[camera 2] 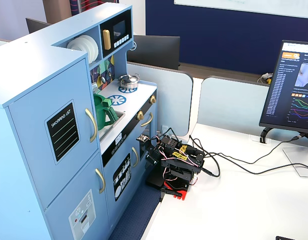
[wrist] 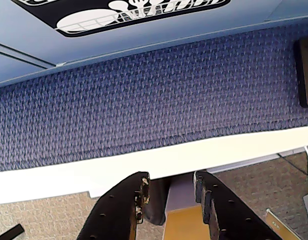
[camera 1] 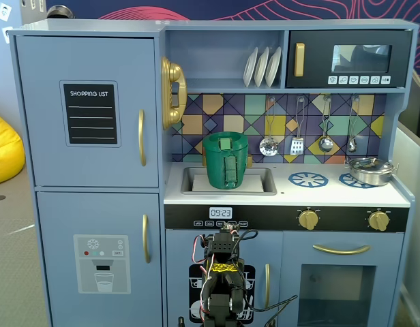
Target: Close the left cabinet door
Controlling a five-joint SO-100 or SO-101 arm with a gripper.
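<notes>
Both black fingers (wrist: 125, 210) of our gripper (wrist: 170, 184) stand slightly apart in the wrist view, gripping nothing, pointed down at blue carpet (wrist: 159, 100) and a white table edge (wrist: 94, 172). We see the arm (camera 2: 175, 162) folded low before the toy kitchen (camera 1: 285, 197). At upper left in a fixed view, the left cabinet door (camera 1: 87, 109) sits flush, shut.

Office/lab space: white desk (camera 2: 254, 200) with monitor (camera 2: 292, 90) showing plots, desk partitions (camera 2: 229, 102), carpet (wrist: 154, 95). Toy kitchen (camera 2: 39, 65) as test fixture; yellow beanbag (camera 1: 4, 150).
</notes>
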